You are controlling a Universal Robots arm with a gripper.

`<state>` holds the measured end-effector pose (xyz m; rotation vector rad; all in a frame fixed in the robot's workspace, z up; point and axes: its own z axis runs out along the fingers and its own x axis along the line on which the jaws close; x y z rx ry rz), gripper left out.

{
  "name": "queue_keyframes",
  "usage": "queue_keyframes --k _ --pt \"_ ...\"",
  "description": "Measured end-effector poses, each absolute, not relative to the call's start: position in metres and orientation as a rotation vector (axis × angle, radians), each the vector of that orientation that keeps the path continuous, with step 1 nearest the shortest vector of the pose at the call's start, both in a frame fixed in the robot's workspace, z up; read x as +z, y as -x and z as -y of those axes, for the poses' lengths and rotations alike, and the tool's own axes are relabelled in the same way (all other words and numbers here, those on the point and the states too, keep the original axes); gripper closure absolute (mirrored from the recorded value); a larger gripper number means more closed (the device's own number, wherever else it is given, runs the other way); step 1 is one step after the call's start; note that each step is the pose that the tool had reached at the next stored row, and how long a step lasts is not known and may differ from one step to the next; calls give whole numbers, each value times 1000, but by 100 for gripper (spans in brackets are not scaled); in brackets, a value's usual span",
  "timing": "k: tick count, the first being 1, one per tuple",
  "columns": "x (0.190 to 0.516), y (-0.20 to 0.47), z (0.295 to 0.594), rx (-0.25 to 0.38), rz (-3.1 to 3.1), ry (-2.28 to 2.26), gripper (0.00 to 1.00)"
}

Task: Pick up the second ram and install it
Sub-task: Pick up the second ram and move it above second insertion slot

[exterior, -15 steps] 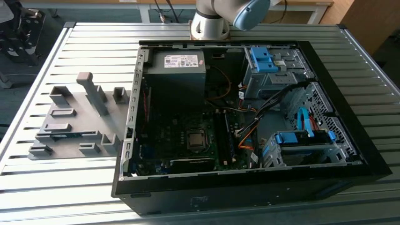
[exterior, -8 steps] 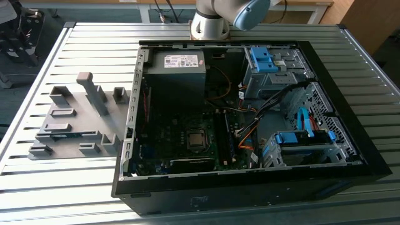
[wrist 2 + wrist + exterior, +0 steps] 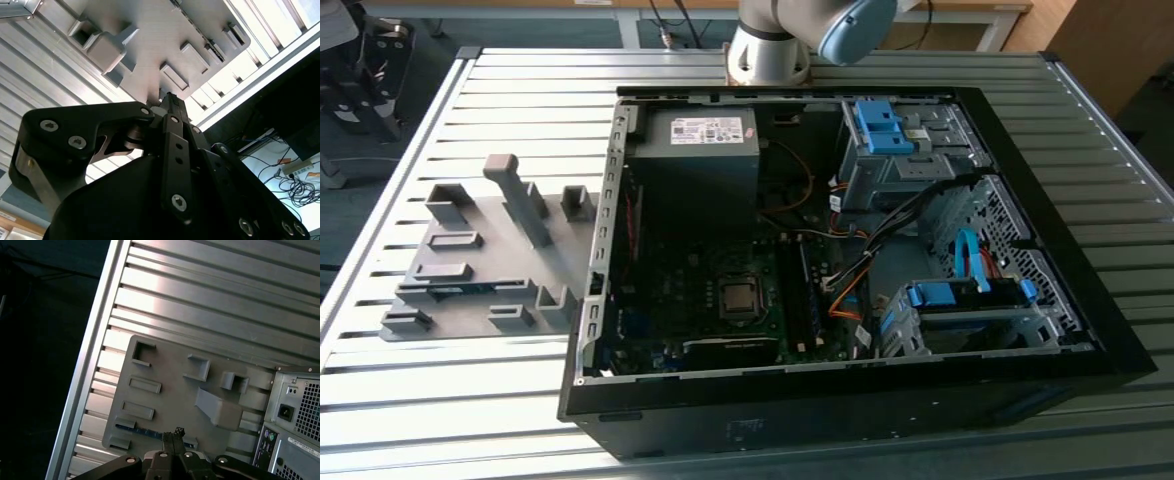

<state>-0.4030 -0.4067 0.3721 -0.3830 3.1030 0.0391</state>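
The gripper (image 3: pixel 173 434) is hanging above the grey tray (image 3: pixel 170 385), fingers (image 3: pixel 172 107) pinched together, gripping nothing. The second ram (image 3: pixel 142 431) is sitting in a slot along the tray's edge, beside the open case (image 3: pixel 1067 345) on the tabletop (image 3: pixel 520 80).

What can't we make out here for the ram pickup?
- Ram: first wrist view, middle hidden behind gripper; exterior view, too small for chips or label.
- Motherboard slots: exterior view, too dark and small to tell which are filled.
- Arm: exterior view, cut off by top edge.
- Tray: second wrist view, part blocked by gripper.
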Motion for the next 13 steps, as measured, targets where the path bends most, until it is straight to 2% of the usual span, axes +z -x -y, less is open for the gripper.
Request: queue_keyframes --k 13 --pt "372 403 407 40 -3101 397 89"
